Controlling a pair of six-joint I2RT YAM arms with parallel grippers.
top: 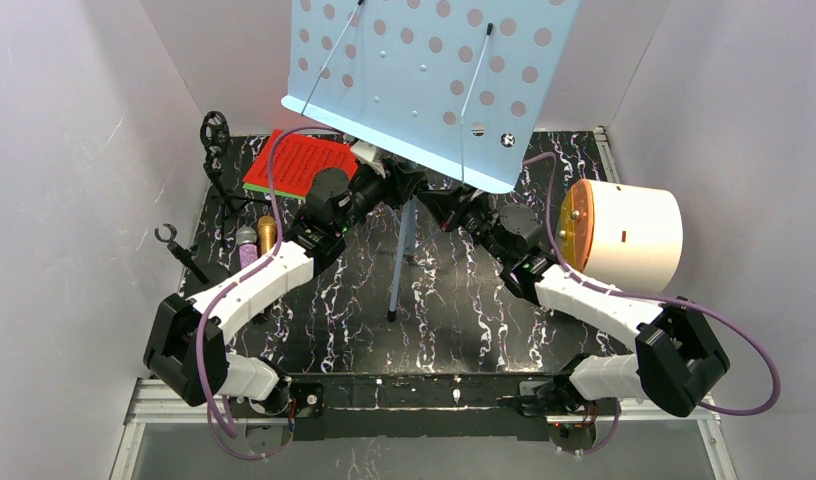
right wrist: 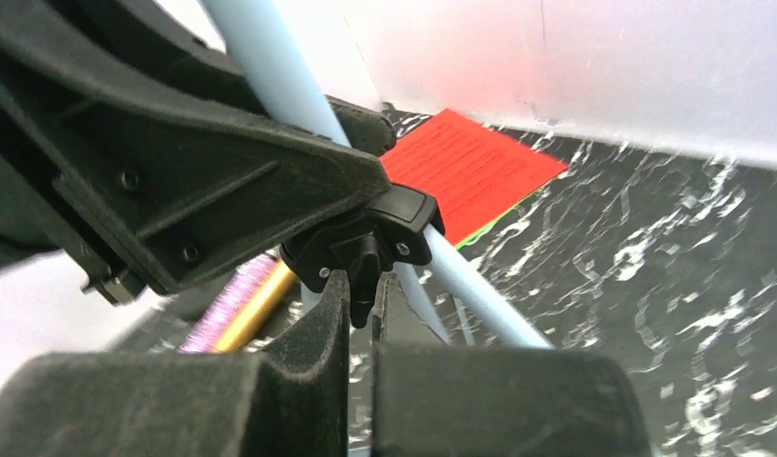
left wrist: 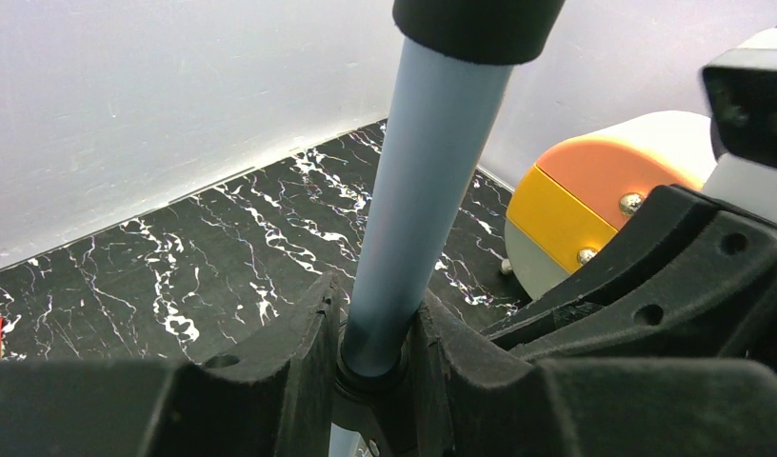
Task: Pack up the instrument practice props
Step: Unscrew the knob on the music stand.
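White walls [top: 74, 150] stand around a black table [top: 464, 290] with white squiggles on it. At the far left we see the thin black mic mounts [top: 216, 132], one at the back and one nearer to us. Next to them the purple glitter microphone [top: 247, 246] and the gold microphone [top: 268, 234] lie side by side on the table. A little further back lie the score sheets [top: 304, 160], the red one on top and a green edge peeking out below.

In the middle, the left gripper [left wrist: 375, 328] hugs the pale blue pole [left wrist: 423, 190] of the music rack [top: 434, 70]. Both its fingers press on the pole. The rack's big tray with holes is tilted up high, over both grippers. One thin leg reaches down to the table.

The right gripper [right wrist: 363, 305] has its fingers squeezed tight on a little tab of the black clamp [right wrist: 366, 238] on the pole, just beside the left gripper.

At the far right a white round drum [top: 634, 235] with an orange end lies on its side.
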